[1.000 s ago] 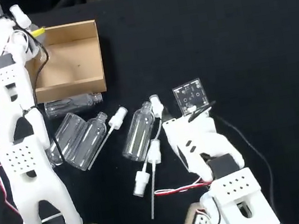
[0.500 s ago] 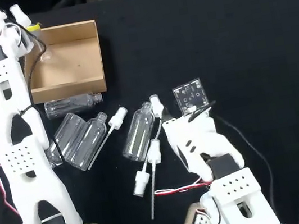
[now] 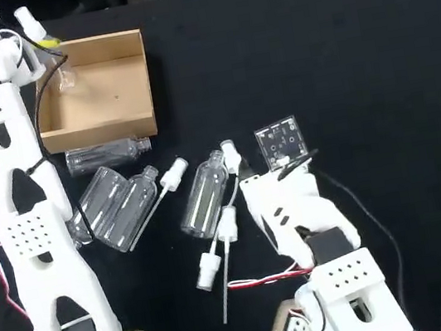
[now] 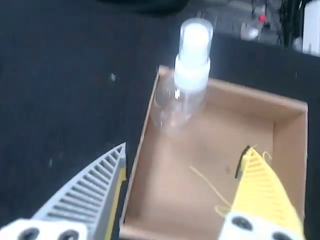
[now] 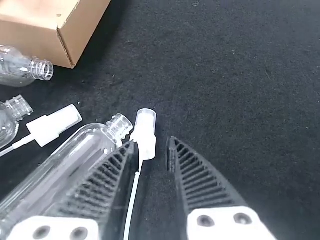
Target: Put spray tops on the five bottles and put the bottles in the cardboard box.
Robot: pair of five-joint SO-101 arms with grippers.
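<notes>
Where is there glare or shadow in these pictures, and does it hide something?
High view: the black table swallows shadows; the capped bottle is faint against the floor of the cardboard box. Left wrist view: a small bright glint sits on that bottle's clear body. Right wrist view: pale reflections run along the uncapped bottle; nothing is hidden.

There were four uncapped bottles, one capped bottle, four loose spray tops and one cardboard box.

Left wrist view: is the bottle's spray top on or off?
On. A white spray top caps the clear bottle at the cardboard box corner.
</notes>
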